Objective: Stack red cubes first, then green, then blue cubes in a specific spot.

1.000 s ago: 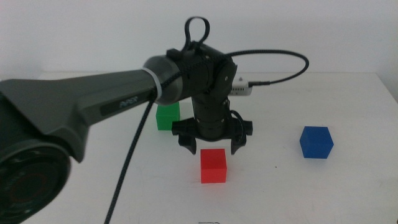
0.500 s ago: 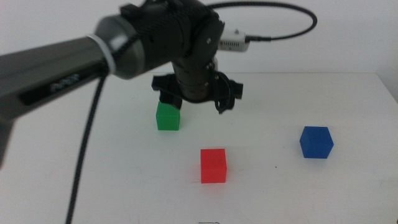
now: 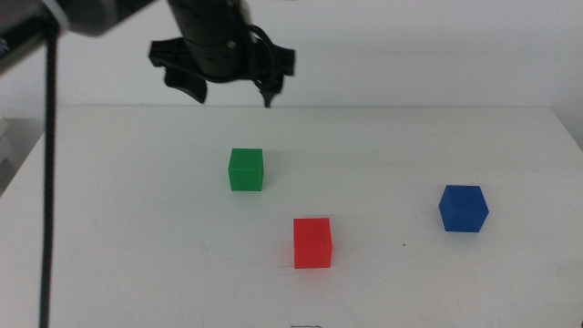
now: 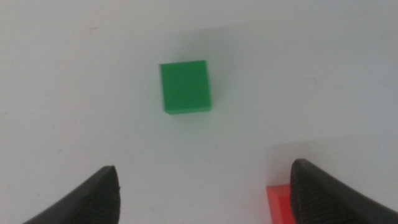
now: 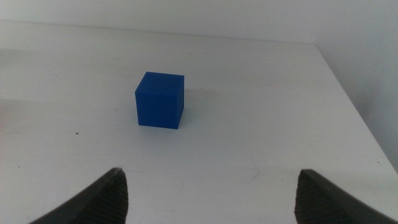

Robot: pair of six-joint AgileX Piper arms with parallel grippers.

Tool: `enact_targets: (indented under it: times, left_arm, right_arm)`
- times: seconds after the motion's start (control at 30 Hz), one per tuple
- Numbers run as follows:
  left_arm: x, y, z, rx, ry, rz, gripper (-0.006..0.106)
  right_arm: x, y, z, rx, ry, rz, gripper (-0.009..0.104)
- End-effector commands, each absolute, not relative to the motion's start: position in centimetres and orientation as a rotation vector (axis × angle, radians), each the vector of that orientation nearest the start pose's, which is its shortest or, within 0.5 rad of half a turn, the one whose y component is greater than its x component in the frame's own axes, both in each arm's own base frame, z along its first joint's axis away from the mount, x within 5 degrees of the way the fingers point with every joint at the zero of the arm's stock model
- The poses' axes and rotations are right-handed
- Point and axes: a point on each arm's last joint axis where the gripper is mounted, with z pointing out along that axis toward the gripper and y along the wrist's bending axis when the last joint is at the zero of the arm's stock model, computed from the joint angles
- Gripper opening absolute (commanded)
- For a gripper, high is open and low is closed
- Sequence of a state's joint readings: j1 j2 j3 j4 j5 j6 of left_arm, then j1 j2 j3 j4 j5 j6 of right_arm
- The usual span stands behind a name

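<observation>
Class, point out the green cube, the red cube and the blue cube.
green cube (image 3: 245,169), middle view, front face.
red cube (image 3: 312,243), middle view, front face.
blue cube (image 5: 160,100), right wrist view, front face.

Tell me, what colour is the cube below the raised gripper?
Green, clearest in the left wrist view.

A plain white bench (image 3: 137,264) stands against a bare pale wall (image 3: 437,46), seemingly under soft, even light.
</observation>
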State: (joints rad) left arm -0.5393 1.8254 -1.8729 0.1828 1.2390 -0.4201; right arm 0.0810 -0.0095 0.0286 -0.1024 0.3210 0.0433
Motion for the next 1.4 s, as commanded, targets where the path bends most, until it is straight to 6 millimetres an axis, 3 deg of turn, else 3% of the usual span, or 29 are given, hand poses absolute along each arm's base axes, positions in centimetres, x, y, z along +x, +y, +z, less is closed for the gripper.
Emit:
enact_targets:
  times: [0.0, 0.2, 0.7, 1.0, 1.37]
  left_arm:
    - [34.3, -16.8, 39.7, 0.137, 2.541, -0.146, 0.094]
    - [35.5, -14.5, 39.5, 0.109, 2.564, -0.21, 0.094]
    - [36.4, -14.7, 38.4, 0.118, 2.586, -0.187, 0.094]
    - [38.8, -15.5, 35.2, 0.126, 2.606, -0.173, 0.094]
    - [42.6, -17.1, 29.1, 0.148, 2.622, -0.157, 0.094]
  right_arm:
    - [5.4, 0.1, 18.8, -0.117, 1.719, -0.036, 0.082]
    - [5.4, 0.1, 18.8, -0.117, 1.719, -0.036, 0.082]
    - [5.4, 0.1, 18.8, -0.117, 1.719, -0.036, 0.082]
    - [5.4, 0.1, 18.8, -0.117, 1.719, -0.036, 0.082]
    - [5.4, 0.1, 18.8, -0.117, 1.719, -0.036, 0.082]
